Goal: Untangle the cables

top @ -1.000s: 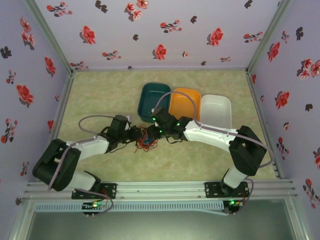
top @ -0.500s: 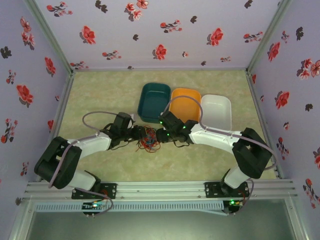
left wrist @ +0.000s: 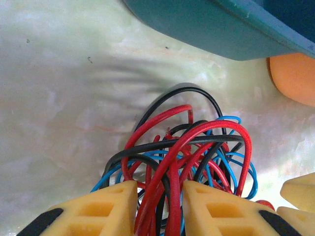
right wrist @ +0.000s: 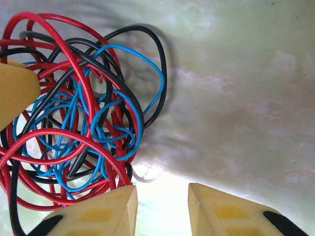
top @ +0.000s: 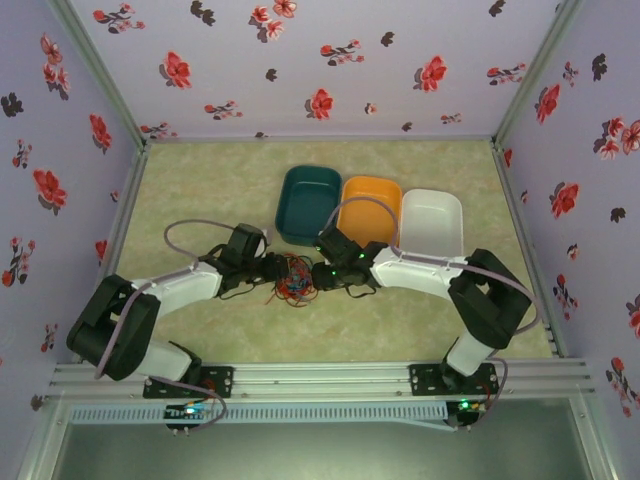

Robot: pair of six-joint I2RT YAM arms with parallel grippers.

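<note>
Step in hand: I judge this to be early separation work. Nothing is freed yet, and both arms meet at the knot.
Cables: the thin red, black and blue wires (top: 292,280) lie as one tight tangle on the pale green desk (top: 200,190), in the centre of the overhead view, just below the teal plastic tray (top: 308,200).
Left pincer: the left pincer (left wrist: 159,189) sits at the bottom of its wrist view. Its yellow fingers are partly apart, with red and black strands running through the gap. I cannot tell whether they pinch the strands or merely straddle them.
Right pincer: the right pincer (right wrist: 162,194) is released. Its gap shows only bare desk, and the tangle lies just left of its fingers.
Other trays: the orange tray (top: 368,205) and the white tray (top: 432,220) sit to the right of the teal one.
Next move: I need a firm hold with the left pincer on one side. Then I shift the right pincer leftward onto a single outer loop, probably the black one at the top of its view, clamp it and draw it away slowly.
Risk: pulling several strands together would likely tighten the knot.
</note>
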